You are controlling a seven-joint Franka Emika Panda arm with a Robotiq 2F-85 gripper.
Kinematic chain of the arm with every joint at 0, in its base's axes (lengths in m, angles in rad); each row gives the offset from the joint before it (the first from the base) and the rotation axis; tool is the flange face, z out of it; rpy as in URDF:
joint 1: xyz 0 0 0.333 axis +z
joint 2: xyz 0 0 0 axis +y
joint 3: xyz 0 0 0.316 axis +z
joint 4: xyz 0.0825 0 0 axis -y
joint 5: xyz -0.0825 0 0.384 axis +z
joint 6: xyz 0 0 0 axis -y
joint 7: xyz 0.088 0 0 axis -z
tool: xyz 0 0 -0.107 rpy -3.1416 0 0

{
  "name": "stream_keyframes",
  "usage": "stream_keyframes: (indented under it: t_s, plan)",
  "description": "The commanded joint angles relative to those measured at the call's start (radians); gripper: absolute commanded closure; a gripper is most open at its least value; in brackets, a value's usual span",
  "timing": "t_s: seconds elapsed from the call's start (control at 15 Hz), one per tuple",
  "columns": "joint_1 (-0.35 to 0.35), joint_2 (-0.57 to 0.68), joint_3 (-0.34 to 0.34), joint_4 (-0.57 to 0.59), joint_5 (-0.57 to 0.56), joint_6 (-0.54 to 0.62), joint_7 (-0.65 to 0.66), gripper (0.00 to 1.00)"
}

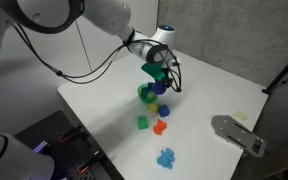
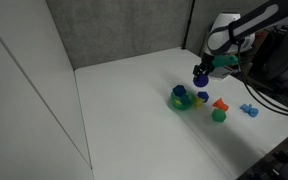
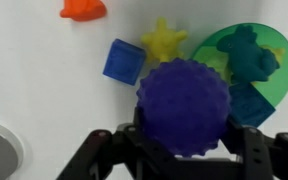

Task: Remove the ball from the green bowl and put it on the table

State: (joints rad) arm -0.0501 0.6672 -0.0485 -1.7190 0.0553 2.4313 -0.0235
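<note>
Pretty sure this is a robotics lab, not anyone's home. The white counter (image 1: 104, 100) is boxed in like a test cell, with grey textured panels (image 2: 124, 30) behind its far edge and a plain white partition (image 2: 24, 90) along one side. A big white robot arm (image 1: 94, 20) reaches in over the far corner, and dark electronics gear (image 1: 46, 148) sits just off the near corner. The only clutter on top is a handful of small bright toys (image 1: 160, 127), a green bowl and a grey metal plate. No furniture or decor, just bare walls and hardware.
</note>
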Motion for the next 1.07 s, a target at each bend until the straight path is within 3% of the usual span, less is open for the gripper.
stream_keyframes:
  t_s: [0.0, 0.47, 0.73, 0.8, 0.87, 1.0]
  plan:
    - [0.032, -0.072, -0.097, -0.117, -0.128, 0.033, 0.071, 0.53]
    - [0.039, -0.053, -0.277, -0.224, -0.343, 0.142, 0.215, 0.53]
    - [0.027, -0.014, -0.333, -0.225, -0.376, 0.144, 0.263, 0.53]
    - [0.026, -0.008, -0.340, -0.225, -0.379, 0.140, 0.268, 0.49]
    - [0.030, -0.002, -0.349, -0.226, -0.384, 0.139, 0.271, 0.08]
    - [0.043, 0.005, -0.364, -0.226, -0.401, 0.130, 0.281, 0.06]
